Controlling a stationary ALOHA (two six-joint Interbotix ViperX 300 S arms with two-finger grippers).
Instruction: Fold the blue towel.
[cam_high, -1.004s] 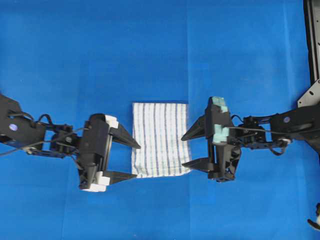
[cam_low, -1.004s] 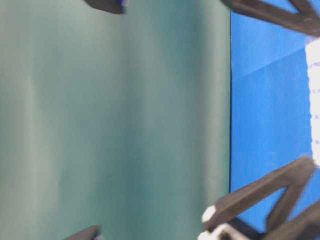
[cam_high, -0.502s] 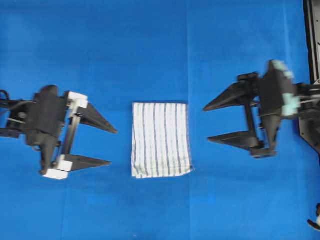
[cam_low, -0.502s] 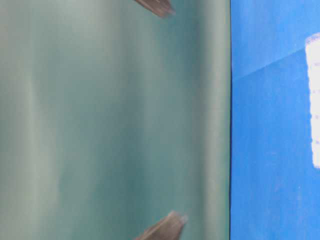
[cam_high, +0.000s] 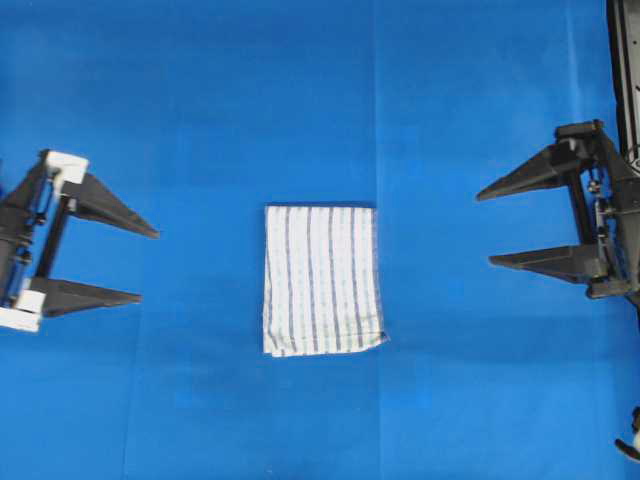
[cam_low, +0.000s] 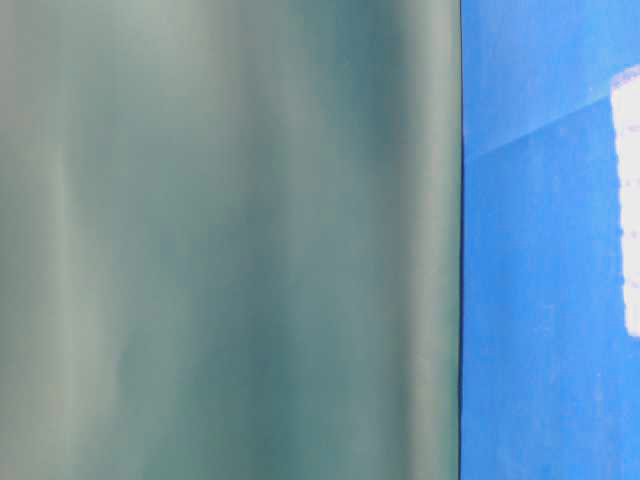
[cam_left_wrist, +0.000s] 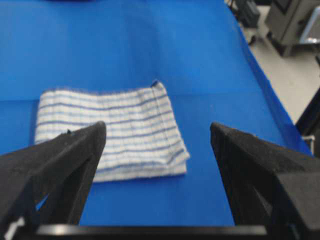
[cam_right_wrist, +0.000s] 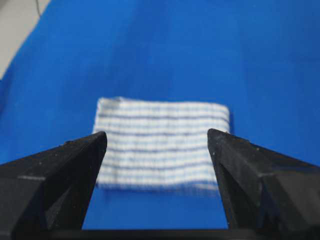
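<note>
I've got the blue towel (cam_high: 322, 279) in the middle of the overhead frame, lying flat on the blue table covering (cam_high: 300, 100) as a folded upright rectangle, stripes running top to bottom, its lower right corner poking out a touch. My left gripper (cam_high: 148, 265) sits at the left edge of the frame, jaws spread wide and empty, tips pointing toward the towel and well apart from it. My right gripper (cam_high: 483, 227) is at the right edge, jaws also spread and empty, likewise well clear of the cloth. Through the left wrist camera I see the towel (cam_left_wrist: 112, 131) between the two dark fingers (cam_left_wrist: 60, 165), layered edges showing at its near right corner. The right wrist camera frames the towel (cam_right_wrist: 161, 142) squarely between its fingers (cam_right_wrist: 255, 175). The table-level view is mostly a blurred green backdrop (cam_low: 230, 240), with a white sliver of towel (cam_low: 629, 210) at the right edge.
</note>
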